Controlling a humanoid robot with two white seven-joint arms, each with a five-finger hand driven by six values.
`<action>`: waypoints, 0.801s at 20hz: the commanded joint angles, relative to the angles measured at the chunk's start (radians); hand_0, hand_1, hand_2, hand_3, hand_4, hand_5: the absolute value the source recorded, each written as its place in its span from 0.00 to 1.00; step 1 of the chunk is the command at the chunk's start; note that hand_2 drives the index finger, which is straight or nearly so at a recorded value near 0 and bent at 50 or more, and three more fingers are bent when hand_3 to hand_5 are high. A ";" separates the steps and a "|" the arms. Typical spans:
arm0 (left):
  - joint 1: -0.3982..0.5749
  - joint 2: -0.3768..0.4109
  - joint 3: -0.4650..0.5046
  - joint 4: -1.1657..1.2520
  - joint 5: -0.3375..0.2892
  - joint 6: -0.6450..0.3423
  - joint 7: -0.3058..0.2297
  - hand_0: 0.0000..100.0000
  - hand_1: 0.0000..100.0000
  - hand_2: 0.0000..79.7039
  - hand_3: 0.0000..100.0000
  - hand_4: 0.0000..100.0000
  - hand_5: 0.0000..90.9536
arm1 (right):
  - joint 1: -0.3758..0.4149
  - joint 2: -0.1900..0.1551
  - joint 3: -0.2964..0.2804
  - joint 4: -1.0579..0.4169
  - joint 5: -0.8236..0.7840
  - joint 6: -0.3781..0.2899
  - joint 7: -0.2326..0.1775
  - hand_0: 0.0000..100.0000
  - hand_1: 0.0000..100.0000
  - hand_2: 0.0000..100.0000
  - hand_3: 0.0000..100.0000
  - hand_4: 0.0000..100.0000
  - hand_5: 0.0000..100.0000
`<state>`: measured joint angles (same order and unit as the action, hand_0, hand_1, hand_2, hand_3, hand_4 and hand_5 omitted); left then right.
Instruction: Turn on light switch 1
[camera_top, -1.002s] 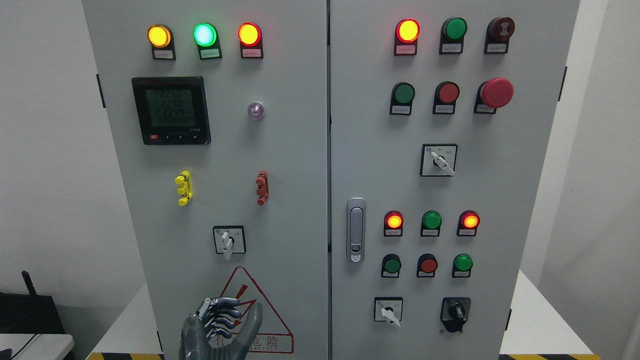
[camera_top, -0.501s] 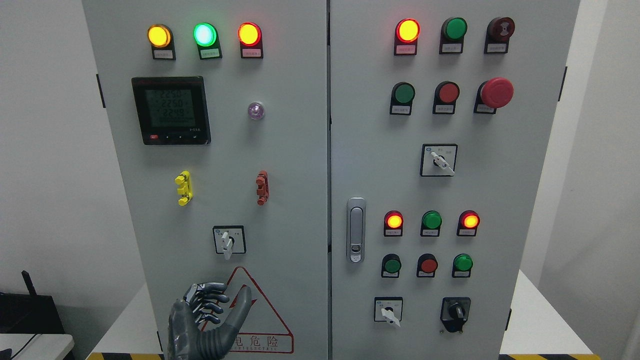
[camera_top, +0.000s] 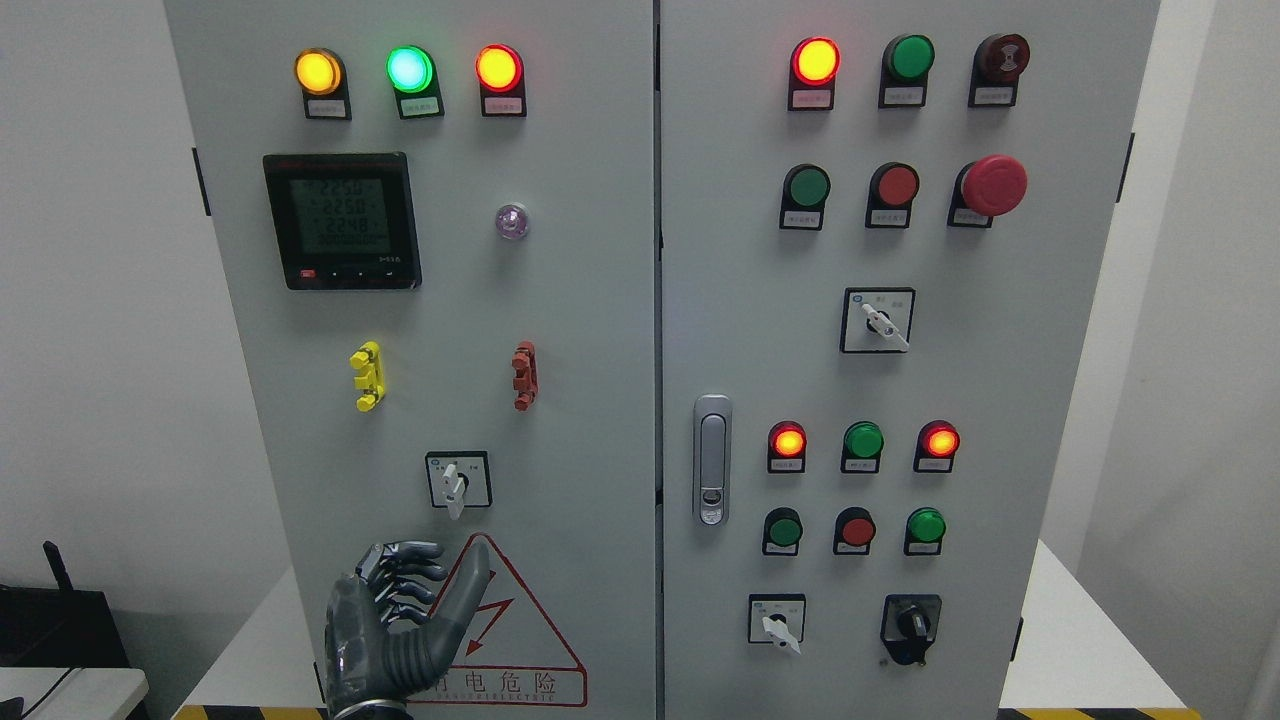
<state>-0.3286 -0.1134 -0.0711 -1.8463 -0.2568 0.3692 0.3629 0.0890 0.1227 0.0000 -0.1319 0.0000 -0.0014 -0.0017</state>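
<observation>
Grey metal fingers (camera_top: 405, 580) show near the cabinet's (camera_top: 600, 320) bottom edge, on its left door: the left hand (camera_top: 385, 630) is raised with its fingers loosely curled and the thumb stuck up, holding nothing. No right hand is in view. Just above the thumb tip, and a touch to its left, sits the switch (camera_top: 457, 481), a small white knob in a square black frame, low on the left door, over the red warning triangle (camera_top: 515, 630). The knob's long axis runs nearly upright, its pointer hanging down toward the hand. So the reach looks short and upward. Farther up are the meter (camera_top: 341, 221) and three lit lamps (camera_top: 408, 70).
</observation>
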 joint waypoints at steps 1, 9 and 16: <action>-0.030 -0.002 0.013 0.002 -0.001 0.005 0.001 0.02 0.57 0.63 0.69 0.75 0.76 | 0.000 0.000 0.020 0.000 -0.026 0.000 0.000 0.12 0.39 0.00 0.00 0.00 0.00; -0.043 -0.003 0.004 0.001 -0.001 0.025 0.005 0.04 0.56 0.63 0.70 0.75 0.75 | 0.000 0.000 0.020 0.000 -0.026 0.000 0.000 0.12 0.39 0.00 0.00 0.00 0.00; -0.063 -0.003 -0.006 0.001 -0.002 0.045 0.004 0.04 0.56 0.64 0.70 0.75 0.75 | 0.000 0.000 0.020 0.000 -0.026 0.000 0.000 0.12 0.39 0.00 0.00 0.00 0.00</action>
<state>-0.3773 -0.1153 -0.0693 -1.8451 -0.2585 0.4088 0.3672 0.0890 0.1227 0.0000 -0.1319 0.0000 -0.0015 -0.0017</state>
